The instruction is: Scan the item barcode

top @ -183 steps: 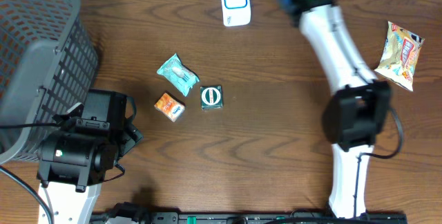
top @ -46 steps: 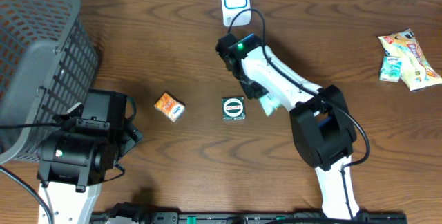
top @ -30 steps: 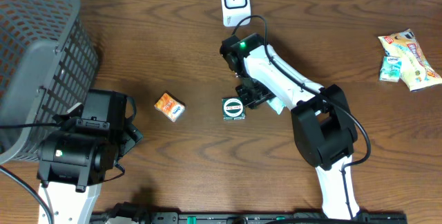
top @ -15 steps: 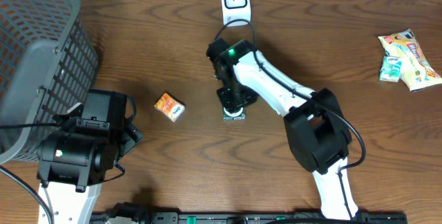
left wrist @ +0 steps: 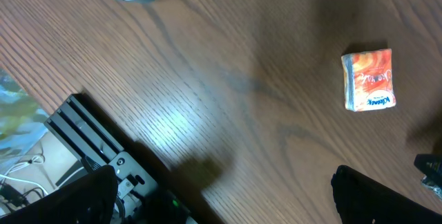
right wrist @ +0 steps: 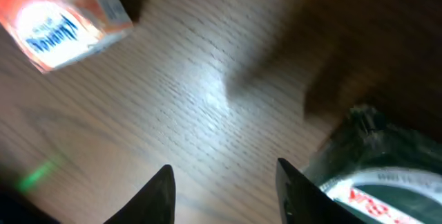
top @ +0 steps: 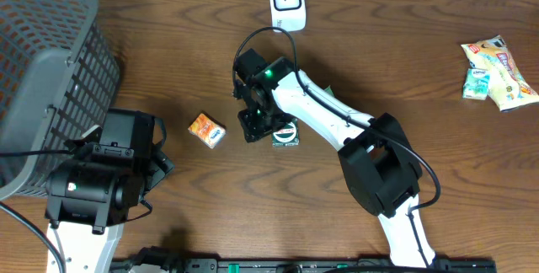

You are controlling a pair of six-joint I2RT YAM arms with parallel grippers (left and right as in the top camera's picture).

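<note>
Obs: right claw (right wrist: 228, 191) half-parted, grasping nothing; only brown wooden bench (right wrist: 207, 92) shows between its jaws. The small dark-green box with white oval label (top: 286, 133) lies mid-bench just right of it, nearer than the white-and-blue scanner (top: 286, 2). Left claw (left wrist: 221, 182) spread wide, empty, near-left, likely parked; right likely lining up on the box.

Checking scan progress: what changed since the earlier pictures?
Teal packet moved right, now mostly hidden under the right arm. Green box shifted right. Right end effector swept left across it, now open, empty, at its left. Orange box, scanner, basket, left arm unchanged.
</note>
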